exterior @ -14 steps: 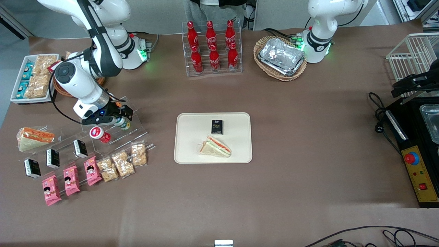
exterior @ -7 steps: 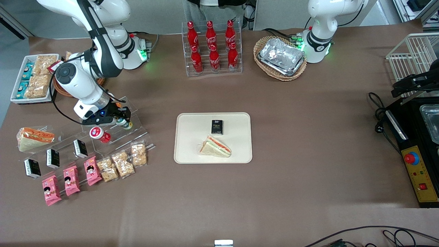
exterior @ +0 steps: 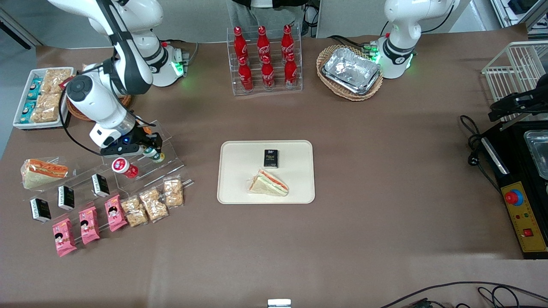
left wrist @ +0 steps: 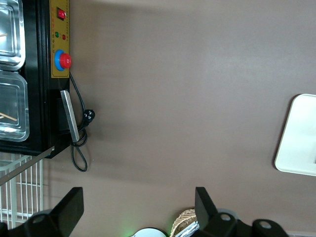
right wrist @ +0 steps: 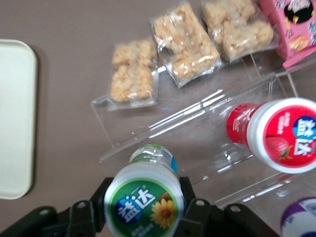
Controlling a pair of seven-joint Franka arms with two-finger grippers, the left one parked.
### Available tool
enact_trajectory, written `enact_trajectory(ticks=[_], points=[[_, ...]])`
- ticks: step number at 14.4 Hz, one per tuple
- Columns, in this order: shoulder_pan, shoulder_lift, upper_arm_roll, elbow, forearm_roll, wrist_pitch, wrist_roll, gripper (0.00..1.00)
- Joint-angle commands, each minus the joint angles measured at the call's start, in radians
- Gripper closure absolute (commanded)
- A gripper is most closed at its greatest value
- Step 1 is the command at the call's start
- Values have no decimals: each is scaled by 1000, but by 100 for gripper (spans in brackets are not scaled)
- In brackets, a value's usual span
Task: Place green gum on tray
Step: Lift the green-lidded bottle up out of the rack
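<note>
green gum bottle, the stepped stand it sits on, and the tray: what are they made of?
Green gum, held in the gripper: glossy plastic lid, by its sheen. Stepped stand: clear acrylic probably; see-through, with bright edges. Tray: matte cream, likely plastic or moulded fibre; no glare.

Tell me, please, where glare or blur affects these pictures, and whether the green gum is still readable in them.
Front view: even lighting; the clear acrylic rack glints, and the gripper partly covers the green gum. Right wrist view: the green gum lid is legible in the gripper, the red-lidded bottle slightly soft, the tray washed pale. Left wrist view: flat light.
</note>
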Motion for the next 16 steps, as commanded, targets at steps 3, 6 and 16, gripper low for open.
enact_trajectory(ticks=[3,6,16], points=[[27,-96,-2,287,6,-441,7,73],[83,-89,-2,493,8,-692,112,73],[467,84,-5,547,0,-520,681,73]])
